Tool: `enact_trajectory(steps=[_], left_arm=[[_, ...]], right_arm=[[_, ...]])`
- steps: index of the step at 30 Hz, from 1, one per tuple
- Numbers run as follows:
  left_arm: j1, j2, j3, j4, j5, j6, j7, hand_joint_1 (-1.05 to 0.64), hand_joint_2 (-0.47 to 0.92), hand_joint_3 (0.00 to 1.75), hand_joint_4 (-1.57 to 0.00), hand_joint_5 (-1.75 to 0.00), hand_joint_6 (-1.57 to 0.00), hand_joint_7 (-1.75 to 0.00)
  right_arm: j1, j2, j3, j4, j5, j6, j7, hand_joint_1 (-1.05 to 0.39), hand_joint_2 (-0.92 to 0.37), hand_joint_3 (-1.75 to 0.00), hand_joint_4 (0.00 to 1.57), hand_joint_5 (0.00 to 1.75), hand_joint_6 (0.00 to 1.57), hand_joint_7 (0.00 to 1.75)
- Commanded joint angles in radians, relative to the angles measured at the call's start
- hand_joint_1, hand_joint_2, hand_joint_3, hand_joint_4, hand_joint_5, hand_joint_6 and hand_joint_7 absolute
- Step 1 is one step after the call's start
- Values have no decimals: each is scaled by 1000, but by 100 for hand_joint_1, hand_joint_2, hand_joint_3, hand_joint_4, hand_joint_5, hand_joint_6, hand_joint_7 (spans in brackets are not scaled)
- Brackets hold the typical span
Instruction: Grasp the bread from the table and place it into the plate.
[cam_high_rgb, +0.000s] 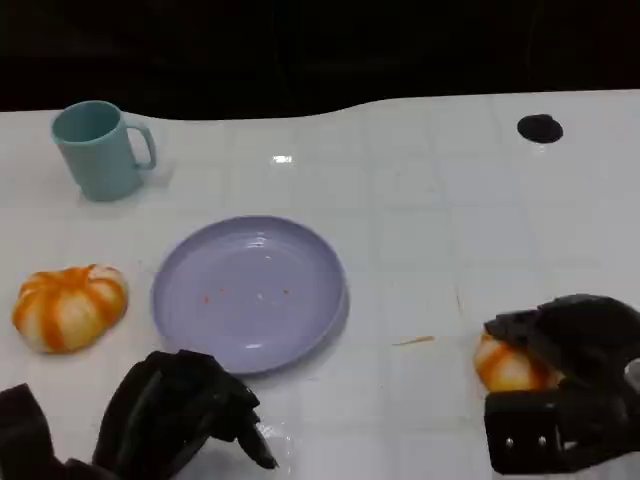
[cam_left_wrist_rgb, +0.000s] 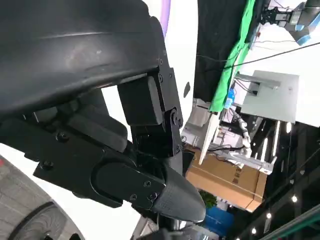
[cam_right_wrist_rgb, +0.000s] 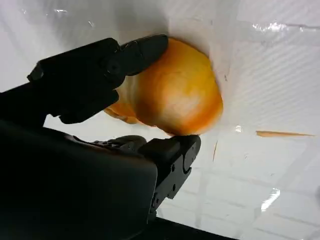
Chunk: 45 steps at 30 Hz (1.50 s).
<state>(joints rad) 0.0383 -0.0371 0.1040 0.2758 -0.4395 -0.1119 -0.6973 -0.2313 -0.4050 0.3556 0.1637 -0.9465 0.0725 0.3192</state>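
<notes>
Lowest in the head view, at the near table edge: left hand (cam_high_rgb: 185, 415), black fingers curled in on nothing, resting just in front of the plate (cam_high_rgb: 200, 330). At lower right, right hand (cam_high_rgb: 560, 345) draped over the bread (cam_high_rgb: 505, 368), fingers arched across its top and far side, only an orange and white slice of the bun peeking out on the plate side. Bread still down on the white table (cam_high_rgb: 430, 200), well apart from the lavender plate, with a thin orange sliver (cam_high_rgb: 413, 341) lying between them. Plate bare but for a few small red specks. Further left, beside the plate but not touching it, a second orange-striped bun (cam_high_rgb: 70, 307). Far back left, a teal mug (cam_high_rgb: 100, 150) standing upright; far back right, a small black disc (cam_high_rgb: 540, 128).

From the left wrist: black shell and fingers (cam_left_wrist_rgb: 150, 150) of the left hand folded close together, nothing between them; behind, a cardboard box (cam_left_wrist_rgb: 227, 182) and a green cloth (cam_left_wrist_rgb: 235, 65).

From the right wrist, closer than the head view allows: bread (cam_right_wrist_rgb: 175, 95) pinched between one fingertip (cam_right_wrist_rgb: 145, 47) on one side and another pad (cam_right_wrist_rgb: 172, 150) on the opposite side, both touching the crust, bun pressed against the white surface.
</notes>
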Motion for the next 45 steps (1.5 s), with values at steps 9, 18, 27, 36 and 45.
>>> enact_trajectory(steps=[9, 18, 27, 36, 45], left_arm=[[44, 13, -5, -94, -10, 49, 31, -92, 89, 0, -132, -100, -157, -19], [77, 10, -14, -163, -11, 78, 49, -85, 92, 1, -117, -124, -151, -23], [104, 10, -28, -232, -13, 111, 75, -77, 92, 6, -105, -143, -117, -83], [126, 15, -35, -278, -23, 136, 82, -69, 92, 13, -96, -153, -103, -101], [148, 17, -44, -327, -24, 162, 100, -64, 92, 19, -88, -164, -92, -119]], right_arm=[[-48, 22, 18, 254, 71, -130, -425, -10, -91, -3, 90, 158, 120, 46], [-77, 10, 39, 329, 64, -201, -576, -13, -89, -28, 85, 175, 66, 166], [-86, 27, 30, 366, 92, -267, -720, -7, -51, -84, 89, 175, 74, 159], [-101, 51, 27, 414, 129, -378, -863, -9, -41, -104, 93, 175, 77, 167], [-107, 80, 10, 325, 179, -430, -857, -5, -29, -120, 99, 175, 80, 163]])
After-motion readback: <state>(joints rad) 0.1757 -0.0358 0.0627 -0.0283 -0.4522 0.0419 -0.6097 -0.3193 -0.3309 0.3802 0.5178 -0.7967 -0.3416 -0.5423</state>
